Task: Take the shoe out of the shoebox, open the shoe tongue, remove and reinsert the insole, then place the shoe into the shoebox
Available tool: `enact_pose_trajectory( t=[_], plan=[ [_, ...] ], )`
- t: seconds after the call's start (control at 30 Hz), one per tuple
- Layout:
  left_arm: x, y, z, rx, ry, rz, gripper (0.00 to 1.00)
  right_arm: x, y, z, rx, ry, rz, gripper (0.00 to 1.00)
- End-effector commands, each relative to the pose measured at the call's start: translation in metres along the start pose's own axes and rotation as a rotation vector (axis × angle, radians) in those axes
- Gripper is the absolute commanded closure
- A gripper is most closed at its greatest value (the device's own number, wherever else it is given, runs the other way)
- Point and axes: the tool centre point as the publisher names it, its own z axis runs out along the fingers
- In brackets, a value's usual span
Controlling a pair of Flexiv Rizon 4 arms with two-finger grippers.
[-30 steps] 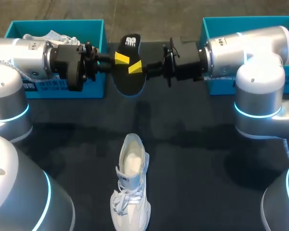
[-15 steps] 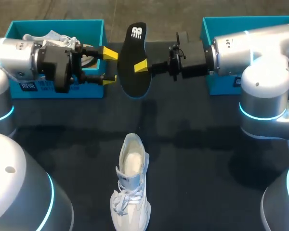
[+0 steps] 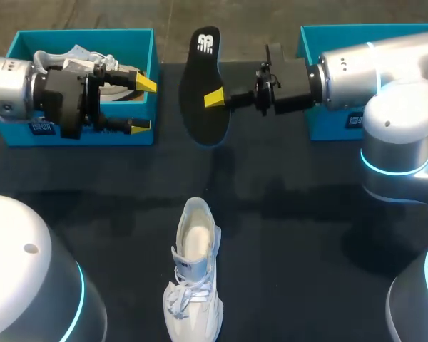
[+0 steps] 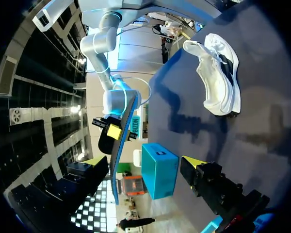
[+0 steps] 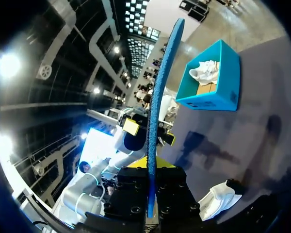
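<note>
One insole [image 3: 198, 85] clamped in R jaws, L jaws spread wide by shoebox [image 3: 85, 35]

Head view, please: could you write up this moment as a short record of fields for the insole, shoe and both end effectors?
insole: black, held in mid-air
right end effector: shut on insole
left end effector: open, empty, apart from insole
shoe: white, lying on table
left shoebox: teal, holds a second white shoe
</note>
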Motion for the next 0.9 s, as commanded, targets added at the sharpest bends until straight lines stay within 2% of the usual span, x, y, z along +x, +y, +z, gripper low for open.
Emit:
enact_pose_trajectory(
  t=[0.03,0.17,0.27,0.43,0.63,0.77,0.9],
  plan=[
    [0.0,-0.001,0.0,-0.002,0.003,0.0,0.0,0.0,-0.001,0.001,-0.002,-0.002,0.0,1.0],
    [-0.001,-0.005,0.004,-0.007,0.018,-0.016,0.0,0.0,-0.001,0.001,-0.002,-0.002,0.0,1.0],
    [-0.003,-0.011,0.005,-0.081,0.032,-0.093,0.0,0.0,0.0,-0.004,-0.009,-0.034,-0.064,1.0],
    [-0.001,-0.027,0.0,-0.166,0.176,-0.214,0.0,-0.016,-0.008,-0.01,-0.032,-0.038,-0.137,1.0],
    [0.022,-0.025,-0.006,-0.229,0.357,-0.427,0.0,-0.031,-0.015,-0.014,-0.048,-0.053,-0.198,1.0],
    [0.037,-0.029,-0.008,-0.249,0.462,-0.54,0.0,-0.043,-0.021,-0.017,-0.074,-0.044,-0.23,1.0],
    [0.052,-0.036,-0.011,-0.261,0.56,-0.648,0.0,-0.05,-0.028,-0.015,-0.079,-0.079,-0.263,1.0]
  ],
)
